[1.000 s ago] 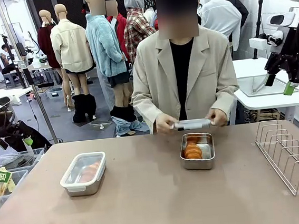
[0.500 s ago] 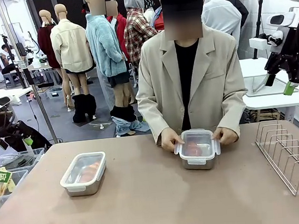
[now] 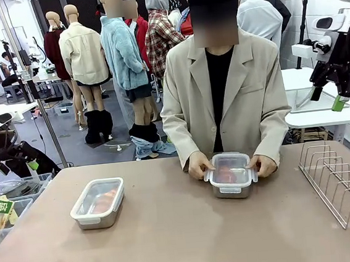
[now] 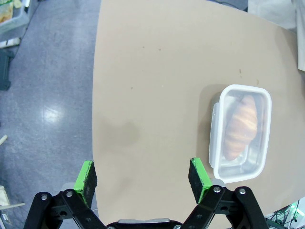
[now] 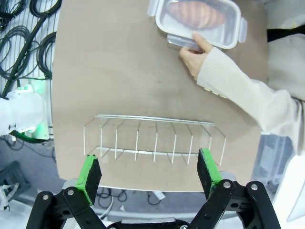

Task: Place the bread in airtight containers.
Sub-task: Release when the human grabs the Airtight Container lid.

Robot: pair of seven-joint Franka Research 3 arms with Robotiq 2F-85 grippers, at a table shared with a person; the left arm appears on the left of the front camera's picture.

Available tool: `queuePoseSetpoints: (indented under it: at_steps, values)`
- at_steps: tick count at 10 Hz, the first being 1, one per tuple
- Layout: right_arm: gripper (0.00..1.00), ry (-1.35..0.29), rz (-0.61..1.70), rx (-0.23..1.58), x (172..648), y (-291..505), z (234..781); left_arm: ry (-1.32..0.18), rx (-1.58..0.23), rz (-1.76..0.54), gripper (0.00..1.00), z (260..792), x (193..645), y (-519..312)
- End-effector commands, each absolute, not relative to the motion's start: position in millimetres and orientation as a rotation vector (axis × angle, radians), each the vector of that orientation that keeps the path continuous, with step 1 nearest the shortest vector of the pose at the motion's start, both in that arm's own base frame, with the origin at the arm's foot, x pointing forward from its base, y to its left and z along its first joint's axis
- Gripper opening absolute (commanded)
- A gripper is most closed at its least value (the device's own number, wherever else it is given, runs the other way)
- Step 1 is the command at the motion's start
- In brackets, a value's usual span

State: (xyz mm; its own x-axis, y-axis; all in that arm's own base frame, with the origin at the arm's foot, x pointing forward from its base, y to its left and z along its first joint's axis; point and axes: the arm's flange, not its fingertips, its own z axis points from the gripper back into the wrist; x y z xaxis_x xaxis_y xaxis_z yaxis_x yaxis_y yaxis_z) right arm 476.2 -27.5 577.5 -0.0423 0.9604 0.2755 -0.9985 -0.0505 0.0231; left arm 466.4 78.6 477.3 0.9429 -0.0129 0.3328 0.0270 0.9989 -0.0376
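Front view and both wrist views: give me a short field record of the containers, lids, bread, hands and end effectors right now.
left container: lid on, bread inside
right container: lid on top, bread inside
person's hands: one at each end of the right container's lid
left end effector: open, holding nothing
right end effector: open, above the wire rack

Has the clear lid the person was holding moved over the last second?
Yes. The clear lid came down from above onto the steel container left of the wire rack, where the person's hands now press it.
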Motion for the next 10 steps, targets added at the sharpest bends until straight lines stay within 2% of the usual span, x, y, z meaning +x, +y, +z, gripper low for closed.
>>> queuePoseSetpoints:
  at_steps: [1, 10]
  values:
    - [1.00, -0.192, 1.606, 0.252, 475.4, -27.4, 577.7, -0.337, -0.036, -0.022, 1.00, 478.8, 465.6, 80.5]
    - [1.00, -0.192, 1.606, 0.252, 475.4, -27.4, 577.7, -0.337, -0.036, -0.022, 1.00, 478.8, 465.6, 80.5]
